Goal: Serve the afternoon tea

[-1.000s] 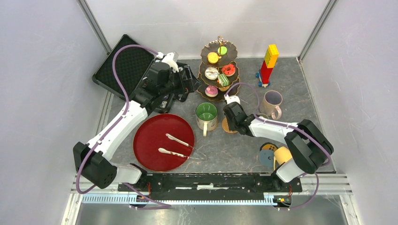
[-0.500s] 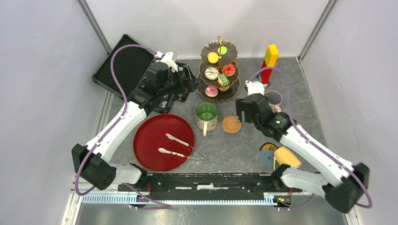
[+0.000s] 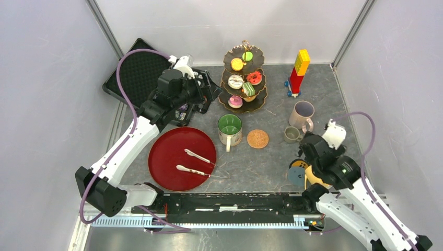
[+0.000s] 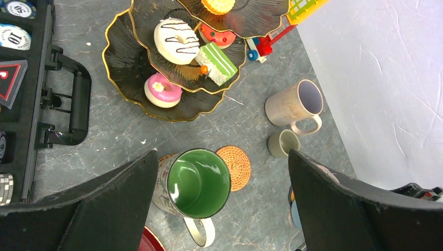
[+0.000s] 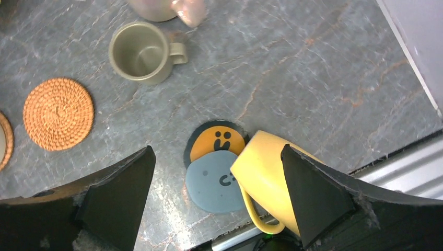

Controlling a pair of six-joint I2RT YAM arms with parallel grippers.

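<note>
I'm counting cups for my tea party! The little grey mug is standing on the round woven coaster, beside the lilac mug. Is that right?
Not quite. The little grey mug is standing on the bare table, apart from the round woven coaster, beside the lilac mug. The right wrist view shows it.

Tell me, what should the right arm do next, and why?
Probably lower its open fingers around the little grey mug. They hang spread wide near it, holding nothing, and the mug seems to stand on the bare table, not yet served.
</note>
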